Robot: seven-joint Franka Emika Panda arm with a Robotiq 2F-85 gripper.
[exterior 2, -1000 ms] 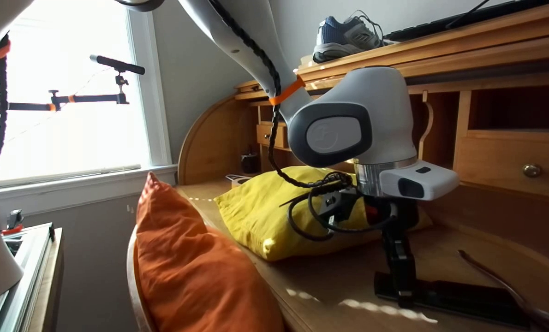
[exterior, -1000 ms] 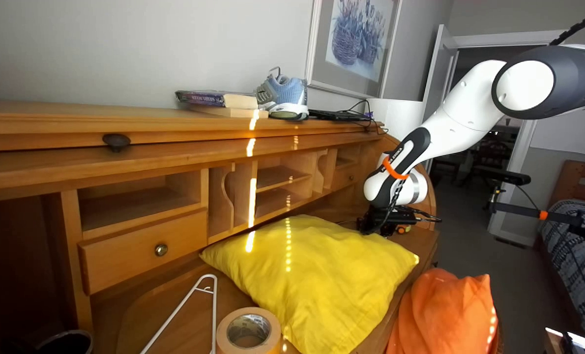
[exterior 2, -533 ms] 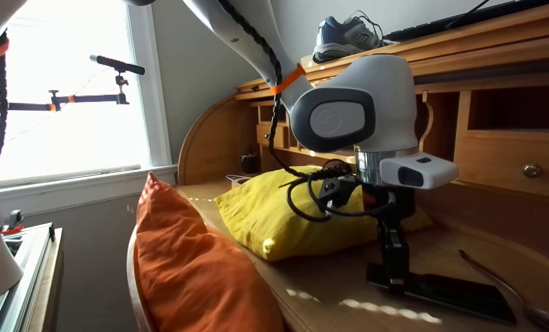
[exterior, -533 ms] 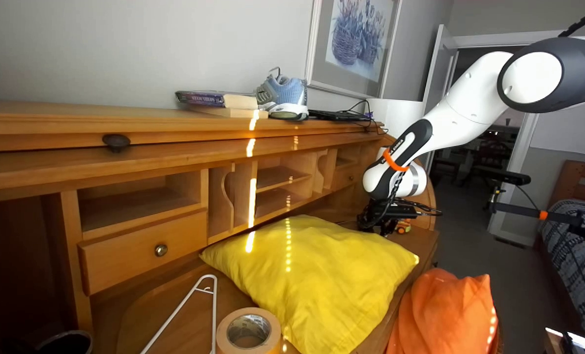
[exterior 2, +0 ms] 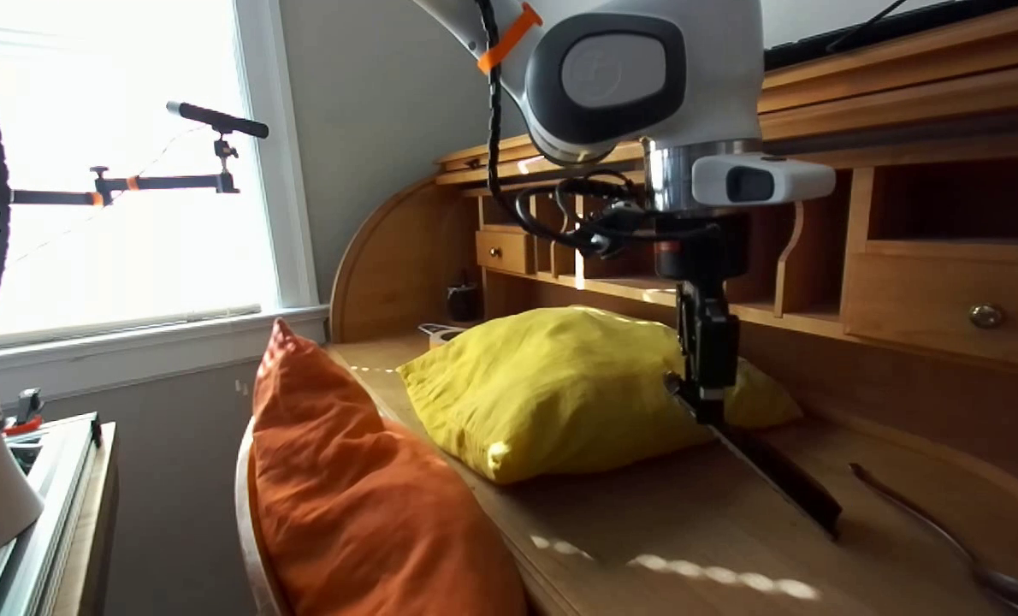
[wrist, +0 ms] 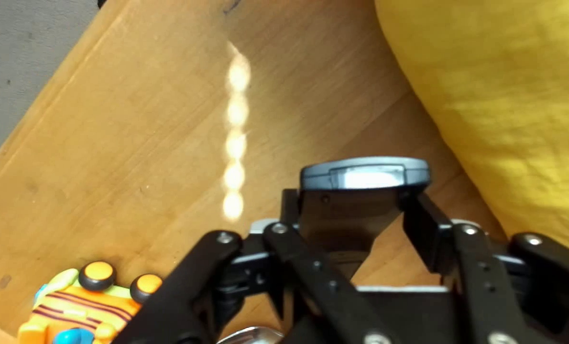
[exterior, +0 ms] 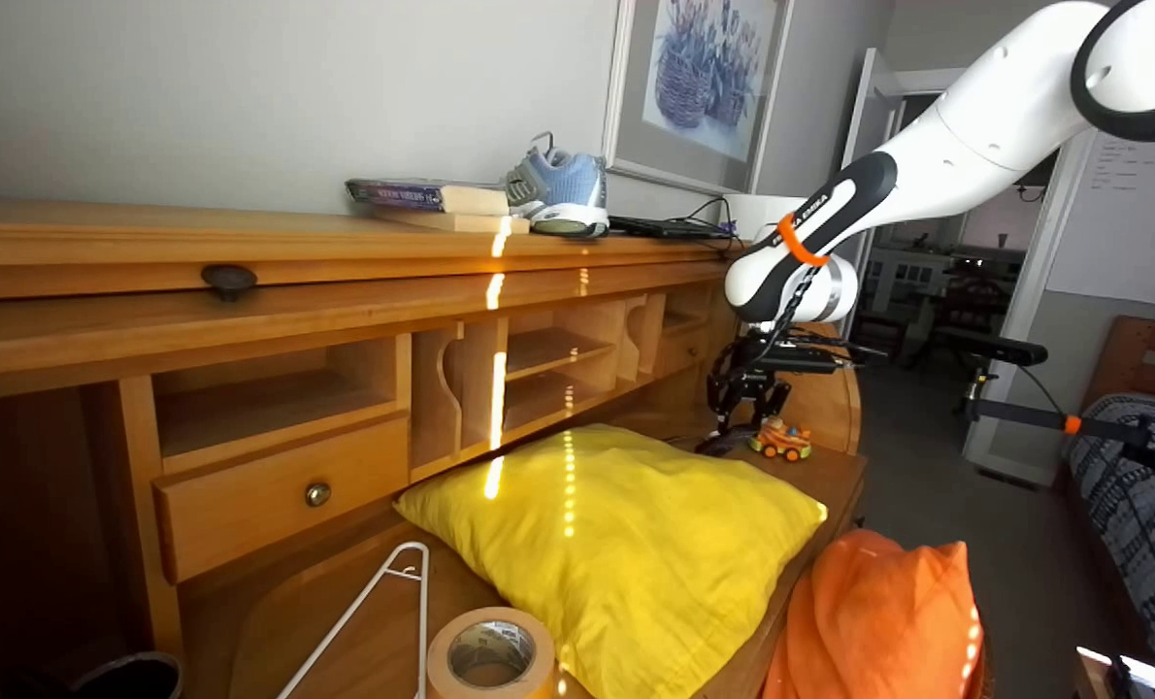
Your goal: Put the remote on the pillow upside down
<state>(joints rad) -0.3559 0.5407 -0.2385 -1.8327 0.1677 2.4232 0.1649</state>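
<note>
The tilted remote [wrist: 346, 217] is gripped by the partly closed tool [wrist: 355, 212]; in the wrist view, the pillow [wrist: 509, 110] is seen toward two o'clock.

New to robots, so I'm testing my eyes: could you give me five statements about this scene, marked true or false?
1. The hand holds the remote. True.
2. The remote lies on the pillow. False: it is held up over the desk, beside the pillow.
3. A toy car stands on the desk. True.
4. The shoe sits on the pillow. False: the shoe stands on top of the desk.
5. The roll of tape lies beside the pillow. True.
</note>
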